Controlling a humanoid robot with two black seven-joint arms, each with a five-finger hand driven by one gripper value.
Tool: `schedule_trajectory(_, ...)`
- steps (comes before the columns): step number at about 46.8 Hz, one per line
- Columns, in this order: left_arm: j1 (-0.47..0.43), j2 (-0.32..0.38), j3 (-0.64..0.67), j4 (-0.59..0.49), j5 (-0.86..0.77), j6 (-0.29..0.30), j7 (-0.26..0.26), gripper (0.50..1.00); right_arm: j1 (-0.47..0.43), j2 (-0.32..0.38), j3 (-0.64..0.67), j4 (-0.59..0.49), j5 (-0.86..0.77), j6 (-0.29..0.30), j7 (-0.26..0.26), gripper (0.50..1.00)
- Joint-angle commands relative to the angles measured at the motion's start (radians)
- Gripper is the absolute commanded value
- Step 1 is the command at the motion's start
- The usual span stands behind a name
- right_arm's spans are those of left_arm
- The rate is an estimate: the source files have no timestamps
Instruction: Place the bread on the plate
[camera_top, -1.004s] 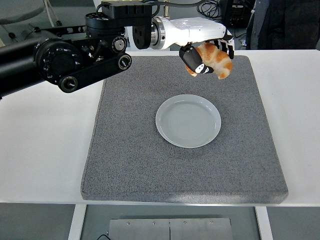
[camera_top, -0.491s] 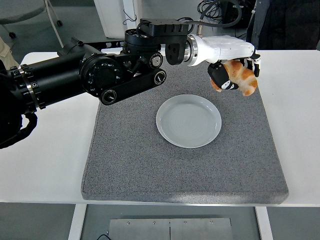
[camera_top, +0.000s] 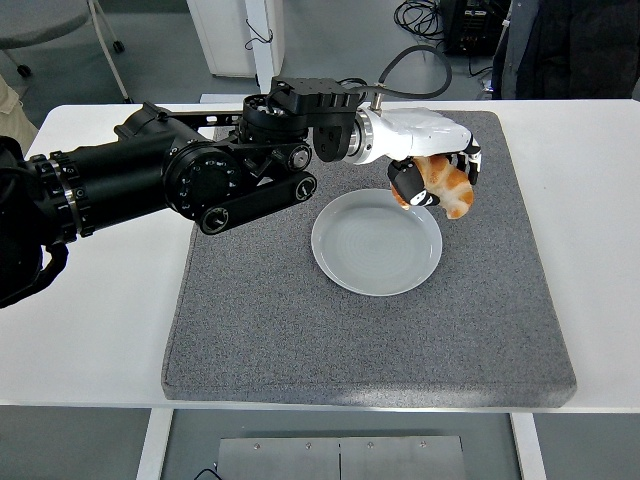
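Palm-down, left robot hand (camera_top: 432, 172) grips bread (camera_top: 446, 184) above plate (camera_top: 345, 262) rim.

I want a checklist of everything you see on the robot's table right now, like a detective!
Surface: white table with a grey mat laid on it.
Job's things: bread held in the air over the far right rim of the plate; the plate is empty, in the middle of the mat.
Clutter: nothing seen.
Grippers: left hand curled around the bread; right hand not in view.
Cables: one cable arches up from the left arm's wrist; more lie on the floor beyond the table.
Surroundings: a person in dark clothes at the top right; a round table at the top left.
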Motion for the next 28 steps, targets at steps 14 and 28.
schedule_trajectory(14, 0.041, 0.000, 0.052, 0.001, 0.002, 0.025, -0.004, 0.500, 0.001, 0.000, 0.000, 0.000, 0.000, 0.000, 0.000, 1.000)
schedule_trajectory(28, 0.092, 0.000, 0.081, 0.010, 0.007, 0.042, -0.004, 0.500, 0.000, 0.000, 0.000, 0.000, 0.000, 0.000, 0.000, 1.000)
